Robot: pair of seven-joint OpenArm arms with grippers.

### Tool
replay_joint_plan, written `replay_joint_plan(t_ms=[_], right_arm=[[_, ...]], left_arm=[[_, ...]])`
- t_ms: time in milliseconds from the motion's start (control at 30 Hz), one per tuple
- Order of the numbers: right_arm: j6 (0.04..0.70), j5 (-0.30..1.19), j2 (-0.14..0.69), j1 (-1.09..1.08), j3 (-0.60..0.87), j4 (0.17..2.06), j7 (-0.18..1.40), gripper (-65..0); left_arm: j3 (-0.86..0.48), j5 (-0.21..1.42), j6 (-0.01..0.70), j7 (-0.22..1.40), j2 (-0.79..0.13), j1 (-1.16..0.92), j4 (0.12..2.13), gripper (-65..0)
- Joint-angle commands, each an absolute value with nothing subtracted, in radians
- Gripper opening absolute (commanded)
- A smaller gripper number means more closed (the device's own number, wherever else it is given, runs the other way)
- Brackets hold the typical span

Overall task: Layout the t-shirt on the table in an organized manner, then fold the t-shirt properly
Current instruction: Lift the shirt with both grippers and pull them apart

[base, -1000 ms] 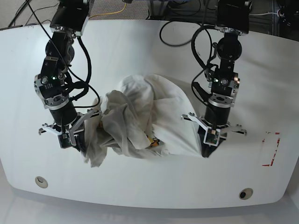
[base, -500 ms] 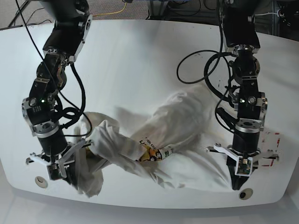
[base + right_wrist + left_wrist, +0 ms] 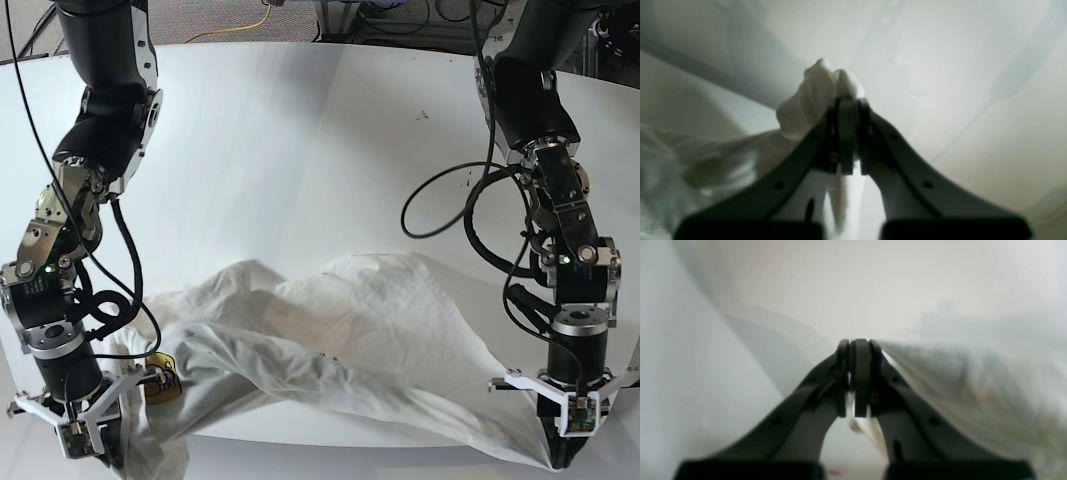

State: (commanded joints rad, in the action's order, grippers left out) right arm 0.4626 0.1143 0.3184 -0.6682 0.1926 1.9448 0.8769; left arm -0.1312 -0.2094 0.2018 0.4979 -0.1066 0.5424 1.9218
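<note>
Left gripper: jaws closed on an edge of the t-shirt; wrist view confirms white fabric pinched between the pads. Right gripper: jaws clamped on a bunched fold of the same garment. The t-shirt spans between both grippers, stretched and wrinkled, across the near edge of the table. Yellow-orange graphic visible just beside the right gripper.

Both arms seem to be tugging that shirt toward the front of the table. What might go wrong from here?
The t-shirt already hangs over the table's near edge, so more of it might slide off. The right gripper pinches only a small bunched wad, which may slip free. The cloth is twisted in the middle, with the yellow print showing at one side, so it may not spread flat.
</note>
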Motion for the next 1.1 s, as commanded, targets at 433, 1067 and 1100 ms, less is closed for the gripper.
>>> replay_joint_plan(t_ms=[433, 1067, 1100], right_arm=[[0.466, 0.116, 0.354, -0.806, 0.191, 1.863, 0.878, -64.8], [0.585, 0.113, 0.418, -0.796, 0.197, 1.77, 1.032, -64.8], [0.585, 0.113, 0.418, -0.776, 0.199, 1.779, 1.032, -64.8]], left_arm=[[-0.133, -0.211, 0.232, 0.575, -0.147, 0.751, 1.919, -64.6], [-0.134, -0.211, 0.237, 0.619, -0.226, 0.771, 1.888, -64.6], [-0.134, -0.211, 0.237, 0.619, -0.226, 0.754, 1.888, -64.6]])
